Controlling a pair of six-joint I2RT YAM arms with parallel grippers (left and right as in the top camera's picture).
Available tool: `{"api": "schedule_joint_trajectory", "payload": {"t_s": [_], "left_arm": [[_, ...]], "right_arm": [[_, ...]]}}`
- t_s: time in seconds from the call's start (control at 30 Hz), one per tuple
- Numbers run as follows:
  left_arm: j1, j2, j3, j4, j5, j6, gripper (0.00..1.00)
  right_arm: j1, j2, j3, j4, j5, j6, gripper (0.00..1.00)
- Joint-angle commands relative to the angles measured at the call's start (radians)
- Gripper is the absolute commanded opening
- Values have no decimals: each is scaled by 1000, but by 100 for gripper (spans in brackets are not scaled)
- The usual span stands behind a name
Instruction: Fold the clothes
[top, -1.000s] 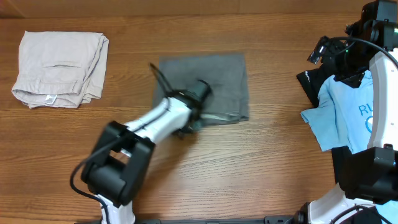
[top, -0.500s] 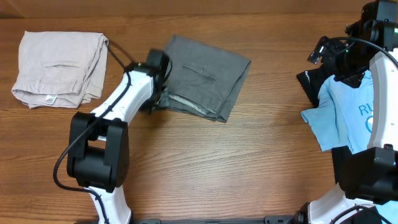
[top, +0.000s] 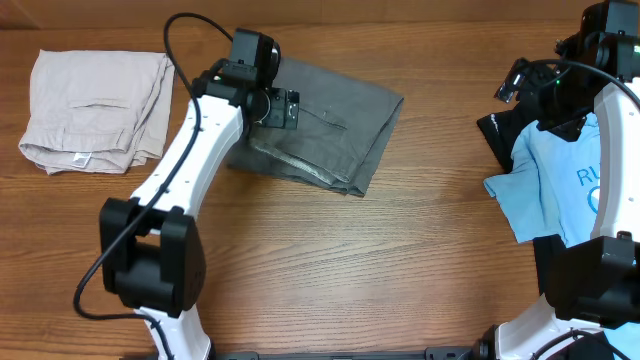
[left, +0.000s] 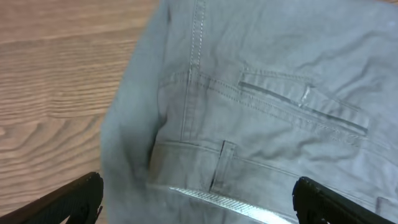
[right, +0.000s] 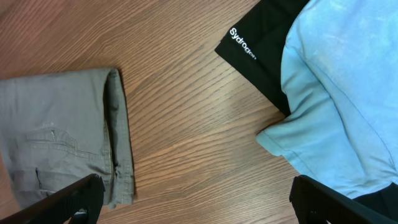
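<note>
- Overhead: logged grey shorts (top: 330, 125) folded, askew, mid-table
- Noted left gripper (left: 199, 196) spread wide over them; right gripper (right: 198, 202) wide too, empty
- Feared shallow pinch dragging top layer, undoing fold

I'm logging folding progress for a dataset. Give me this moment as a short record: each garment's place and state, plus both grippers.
grey shorts: folded, lying askew mid-table, slit back pocket facing up
left gripper: open, over the grey shorts' waistband end, gripping nothing
right gripper: open, over the bare table between the grey shorts and the T-shirt
beige shorts: folded, far left, apart from the grey shorts
light blue T-shirt: crumpled, right edge, lying over a black garment
</note>
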Motion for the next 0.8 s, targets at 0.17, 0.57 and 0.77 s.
{"api": "schedule_joint_trajectory", "payload": {"t_s": [0.17,0.57,0.77], "left_arm": [[7,166,7,23,-98,19,100],[2,229,5,2,-230,19,100],[2,233,3,23,-248,16,100]], "right_arm": [[-1,1,8,2,3,-3,100],[-1,1,8,2,3,-3,100],[-1,1,8,2,3,-3,100]]}}
